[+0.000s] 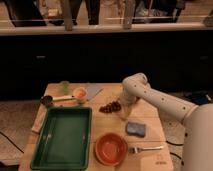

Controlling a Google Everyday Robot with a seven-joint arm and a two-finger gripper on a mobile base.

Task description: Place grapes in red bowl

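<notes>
The grapes (110, 106), a small dark reddish-brown cluster, lie near the middle of the wooden table (150, 117). My gripper (121, 108) hangs from the white arm (150, 97) and sits low at the right end of the cluster, touching it or nearly so. Its end is pale and in plain view below the arm. The red bowl (110, 148) stands empty near the table's front edge, below the grapes.
A green tray (62, 137) fills the left front. A blue sponge (136, 129) and a fork (146, 148) lie right of the red bowl. At the back left are a small orange bowl (79, 93), a green cup (63, 86) and a dark scoop (47, 100).
</notes>
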